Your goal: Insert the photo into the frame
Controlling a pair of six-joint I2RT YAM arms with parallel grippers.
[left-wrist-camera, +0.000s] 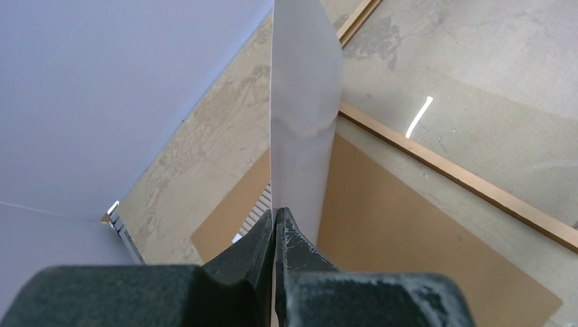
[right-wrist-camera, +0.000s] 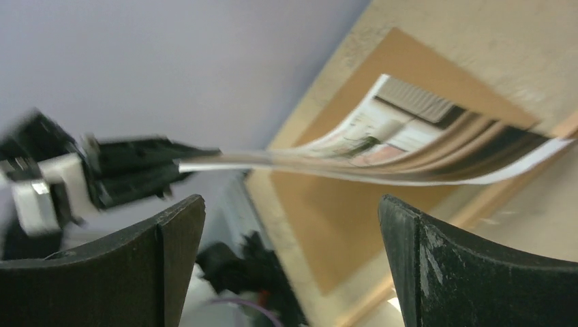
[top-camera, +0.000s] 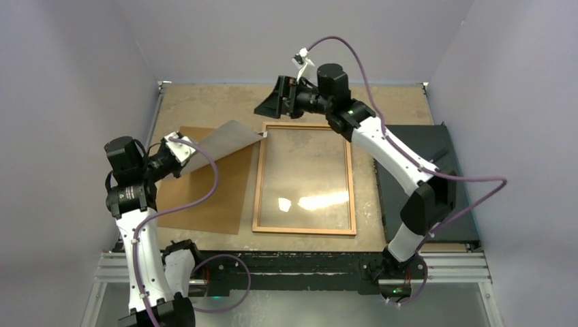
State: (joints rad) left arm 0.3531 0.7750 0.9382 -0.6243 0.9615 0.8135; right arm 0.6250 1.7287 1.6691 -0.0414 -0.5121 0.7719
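The top camera looks down over the whole table (top-camera: 204,102); both wrist cameras, close in, share the photo (left-wrist-camera: 303,102), the right apparently facing leftward.

Light: even, soft, overhead.
Glare: white patches inside thin-railed orange-brown wooden frame (top-camera: 304,231).
Blur: right wrist view smeared, edges streaked.

The thin whitish-backed paper photo (top-camera: 221,139) bends easily, its back matt and smooth. The orange-brown wooden frame (top-camera: 305,231) has smooth rails, and its clear pane (top-camera: 307,170) is glossy, mirroring lights. The brown backing board (top-camera: 211,197) looks matt, like fibreboard. The beige table top (top-camera: 204,102) is worn and blotchy.
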